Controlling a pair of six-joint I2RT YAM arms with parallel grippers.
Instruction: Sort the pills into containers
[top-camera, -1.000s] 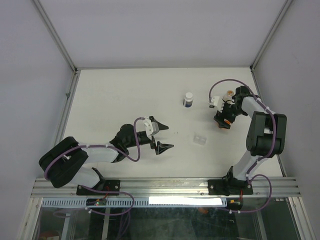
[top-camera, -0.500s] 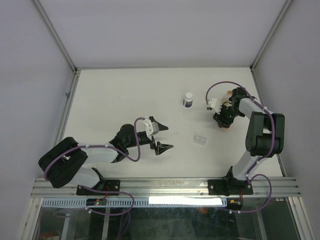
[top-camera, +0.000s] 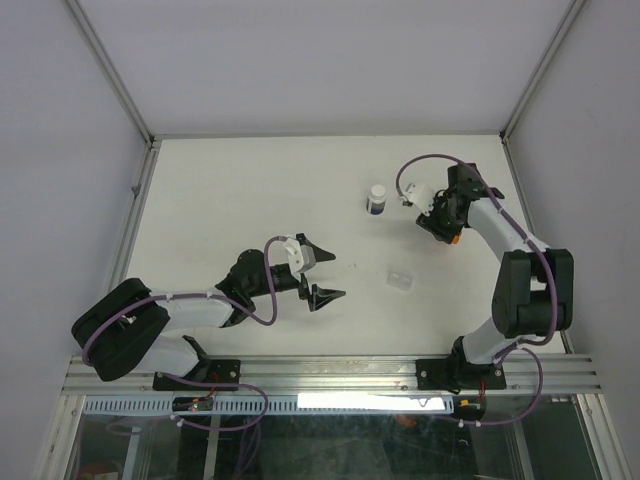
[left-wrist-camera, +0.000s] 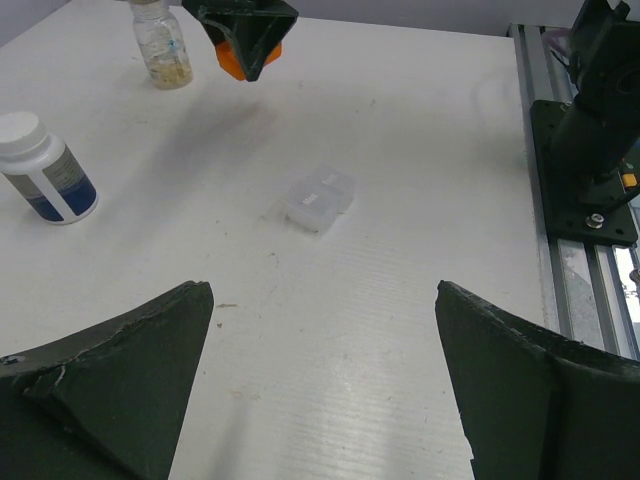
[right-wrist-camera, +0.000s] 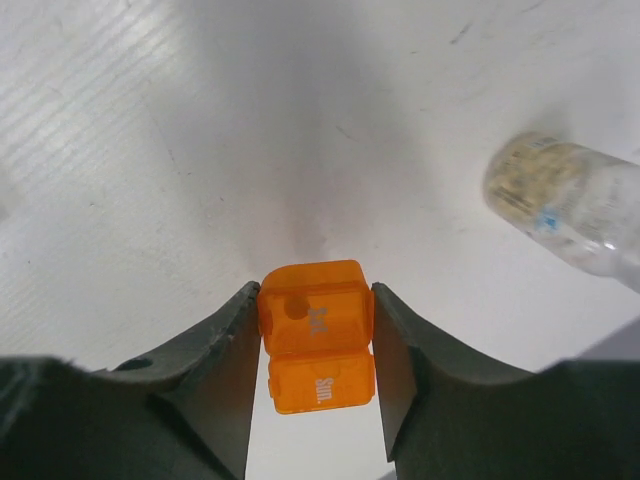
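edges: white table (top-camera: 220, 200) boxed in by grey walls (top-camera: 60, 150) on three sides; metal rail (top-camera: 330, 372) along the near edge with both arm bases on it
room: left gripper (left-wrist-camera: 322, 290) hovers high over the near-middle, well apart from everything; a broad stretch of plain table runs from it to the clear box (left-wrist-camera: 320, 200); far left of the table is just flat white surface
tight spot: right gripper (right-wrist-camera: 315, 290) is in the far right part near the right wall; vial (right-wrist-camera: 565, 205) just beside it, bottle (left-wrist-camera: 45, 170) near on its left
left gripper: fingers spread wide, nothing between them; dark matte wedges with rough-looking edges
right gripper: fingers pressed on both sides of the orange box (right-wrist-camera: 315, 340), held off the table
orange box: see-through orange plastic; two squarish cells with rounded corners; "Sun." printed on one lid
vial: clear, round, upright; tan grainy stuff inside; small blue mark on the side
clear box: flat, frosty transparent plastic, two cells; lying flat between the two grippers, apart from both
bottle: upright, white cap, dark blue label
table texture: fine ribbed lines, a few scuffs
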